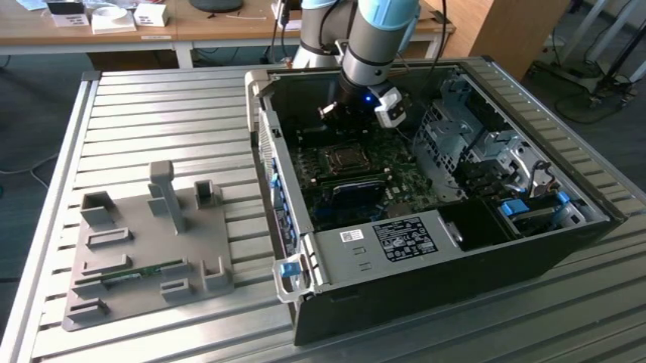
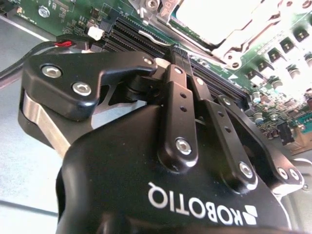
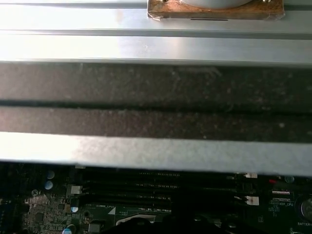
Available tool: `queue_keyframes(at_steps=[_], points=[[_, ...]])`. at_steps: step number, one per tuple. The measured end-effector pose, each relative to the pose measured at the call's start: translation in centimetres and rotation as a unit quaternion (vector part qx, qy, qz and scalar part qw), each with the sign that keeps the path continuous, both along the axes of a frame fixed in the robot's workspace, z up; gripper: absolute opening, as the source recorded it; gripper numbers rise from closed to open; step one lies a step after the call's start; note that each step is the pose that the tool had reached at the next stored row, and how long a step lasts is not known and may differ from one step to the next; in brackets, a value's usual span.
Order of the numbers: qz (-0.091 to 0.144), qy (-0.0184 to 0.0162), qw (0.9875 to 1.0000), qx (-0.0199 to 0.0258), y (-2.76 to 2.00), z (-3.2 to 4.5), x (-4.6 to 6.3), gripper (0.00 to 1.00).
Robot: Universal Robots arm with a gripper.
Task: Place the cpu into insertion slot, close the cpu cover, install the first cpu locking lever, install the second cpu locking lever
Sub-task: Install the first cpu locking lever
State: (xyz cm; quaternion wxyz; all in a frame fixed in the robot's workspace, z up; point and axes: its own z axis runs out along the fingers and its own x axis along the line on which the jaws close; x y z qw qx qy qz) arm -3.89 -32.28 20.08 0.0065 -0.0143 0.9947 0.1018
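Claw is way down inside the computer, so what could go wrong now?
1. The claw hangs just over the green board. If it dips lower, it might knock the black slots beside it.
2. The shiny cover sits close by, and a bump could probably bend it.
3. The case wall stands near the arm, so a wide swing might scrape it.
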Motion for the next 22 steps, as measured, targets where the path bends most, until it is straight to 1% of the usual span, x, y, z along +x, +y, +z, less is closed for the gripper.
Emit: queue_keyframes(at_steps=[8,17,22], points=[[-0.006,0.0,1.0,0.0,0.0,0.0,0.01,0.11],[-0.019,0.0001,0.9998,-0.0001,0.0,-0.06,0.02,0.11],[-0.02,0.0,0.9998,0.0,0.0,-0.07,0.01,0.11]])
